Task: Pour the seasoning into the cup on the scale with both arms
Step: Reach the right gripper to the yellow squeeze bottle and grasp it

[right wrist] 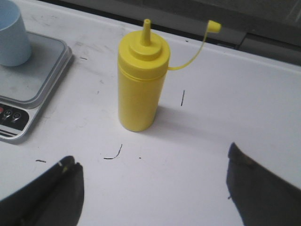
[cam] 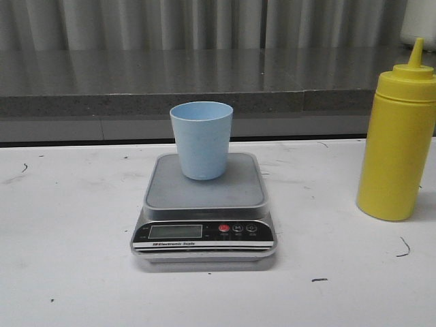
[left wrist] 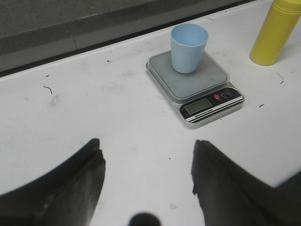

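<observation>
2 grippers show only in their own wrist views, and neither appears in the front view. The left gripper (left wrist: 146, 181) has its fingers (left wrist: 77, 188) partly open above bare white table (cam: 68, 225), holding nothing. The right gripper (right wrist: 153, 188) is spread wide, with nothing between its fingers (right wrist: 256, 188), and it hangs over the table just short of the seasoning bottle (right wrist: 141, 82).

On the table, near the middle in the front view, sits the scale (cam: 204, 204), its grey platform facing up and its black front panel toward the robot. The panel carries an LCD screen (cam: 175, 231), whose reading is too faint to make out, then 1 red button (cam: 224, 228) and 2 dark buttons beside it. The pale blue cup (cam: 201, 139) stands upright on the rear part of the platform, open end up; its inside is not visible from the front, and in the left wrist view it looks plain blue.

The yellow seasoning bottle stands upright on the table to the right of the scale, well apart from it and clear of the cup. Its screw cap is on, the pointed nozzle (right wrist: 146, 30) is bare, and the small tip cap (right wrist: 214, 26) hangs out to one side on its thin tether, off the nozzle. A few short dark marks (right wrist: 113, 153) dot the table around the bottle
</observation>
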You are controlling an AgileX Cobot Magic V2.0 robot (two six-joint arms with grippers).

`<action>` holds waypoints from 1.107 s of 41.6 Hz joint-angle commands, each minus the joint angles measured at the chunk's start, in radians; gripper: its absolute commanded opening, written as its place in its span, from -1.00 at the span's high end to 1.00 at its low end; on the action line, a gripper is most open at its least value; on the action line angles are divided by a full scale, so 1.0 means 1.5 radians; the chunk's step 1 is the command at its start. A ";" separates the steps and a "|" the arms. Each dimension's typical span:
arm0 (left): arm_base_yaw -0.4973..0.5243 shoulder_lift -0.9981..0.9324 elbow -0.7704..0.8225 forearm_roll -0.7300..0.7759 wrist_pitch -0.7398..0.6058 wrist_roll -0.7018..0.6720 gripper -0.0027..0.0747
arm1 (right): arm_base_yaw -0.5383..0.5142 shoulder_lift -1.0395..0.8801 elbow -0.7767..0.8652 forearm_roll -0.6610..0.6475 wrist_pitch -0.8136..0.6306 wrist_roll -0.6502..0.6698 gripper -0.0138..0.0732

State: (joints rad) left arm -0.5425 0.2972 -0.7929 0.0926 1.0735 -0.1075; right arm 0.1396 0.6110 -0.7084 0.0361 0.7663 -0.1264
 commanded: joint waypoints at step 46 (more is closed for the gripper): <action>-0.004 0.008 -0.015 0.002 -0.049 -0.005 -0.12 | 0.083 0.400 0.285 0.127 -0.894 0.000 -0.84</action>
State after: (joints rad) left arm -0.5425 0.2953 -0.7929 0.0926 1.0735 -0.1075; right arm 0.2632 1.1692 -0.2606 0.2174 -0.3926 -0.1245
